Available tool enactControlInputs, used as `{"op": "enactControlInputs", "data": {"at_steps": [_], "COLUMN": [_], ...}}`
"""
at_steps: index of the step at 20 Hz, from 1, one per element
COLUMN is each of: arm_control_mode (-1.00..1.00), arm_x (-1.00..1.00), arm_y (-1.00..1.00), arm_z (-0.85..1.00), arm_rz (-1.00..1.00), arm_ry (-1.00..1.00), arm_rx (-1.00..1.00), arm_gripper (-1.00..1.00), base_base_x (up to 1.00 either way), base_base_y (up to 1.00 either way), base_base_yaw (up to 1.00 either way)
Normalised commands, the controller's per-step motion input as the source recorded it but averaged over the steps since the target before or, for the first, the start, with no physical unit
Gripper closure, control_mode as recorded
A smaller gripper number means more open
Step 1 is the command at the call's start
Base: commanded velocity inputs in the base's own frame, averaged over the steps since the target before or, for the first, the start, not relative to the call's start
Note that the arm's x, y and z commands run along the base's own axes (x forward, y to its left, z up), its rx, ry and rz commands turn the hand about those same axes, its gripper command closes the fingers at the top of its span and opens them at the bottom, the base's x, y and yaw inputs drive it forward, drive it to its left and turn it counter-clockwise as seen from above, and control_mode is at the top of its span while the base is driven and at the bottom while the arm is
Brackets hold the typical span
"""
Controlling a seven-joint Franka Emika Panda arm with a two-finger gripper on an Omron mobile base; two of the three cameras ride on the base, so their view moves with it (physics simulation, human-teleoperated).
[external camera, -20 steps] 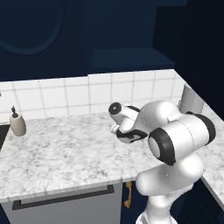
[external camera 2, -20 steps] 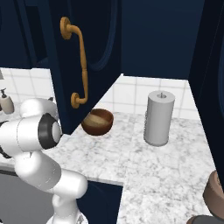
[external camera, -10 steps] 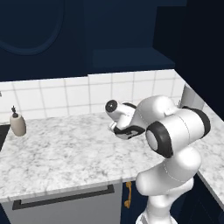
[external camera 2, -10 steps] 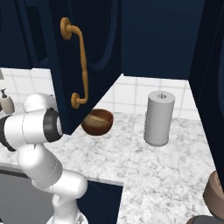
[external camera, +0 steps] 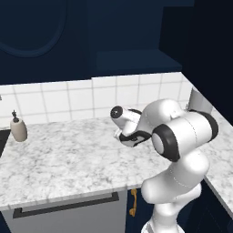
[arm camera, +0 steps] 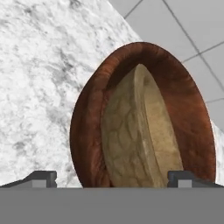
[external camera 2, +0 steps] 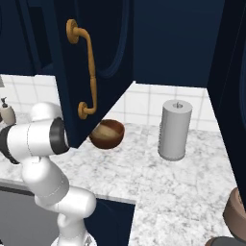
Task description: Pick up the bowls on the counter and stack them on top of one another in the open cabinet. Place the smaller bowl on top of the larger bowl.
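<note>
Tan bowl [arm camera: 140, 135] inside reddish-brown bowl [arm camera: 89, 131]

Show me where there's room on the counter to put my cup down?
The widest bare stretch of counter lies between the soap bottle and the arm. Another lies in front of the paper towel roll. It's crowded by the cabinet door, where the gripper faces the reddish-brown bowl.
</note>
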Motion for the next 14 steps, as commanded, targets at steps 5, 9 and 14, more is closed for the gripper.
{"op": "enactControlInputs", "data": {"at_steps": [5,9,14], "arm_control_mode": [-1.0,-1.0,-1.0], "arm_x": [0.0,0.0,-0.03], "arm_y": [-0.19,-0.17,-0.01], "arm_z": [-0.64,-0.3,0.02], "arm_rz": [0.0,0.0,0.0], "arm_ry": [0.09,-0.02,0.0], "arm_rx": [-0.01,-0.02,0.0], "arm_gripper": [1.0,1.0,1.0], "base_base_x": [0.0,0.0,0.0], "base_base_y": [0.0,0.0,0.0], "base_base_yaw": [0.0,0.0,0.0]}}
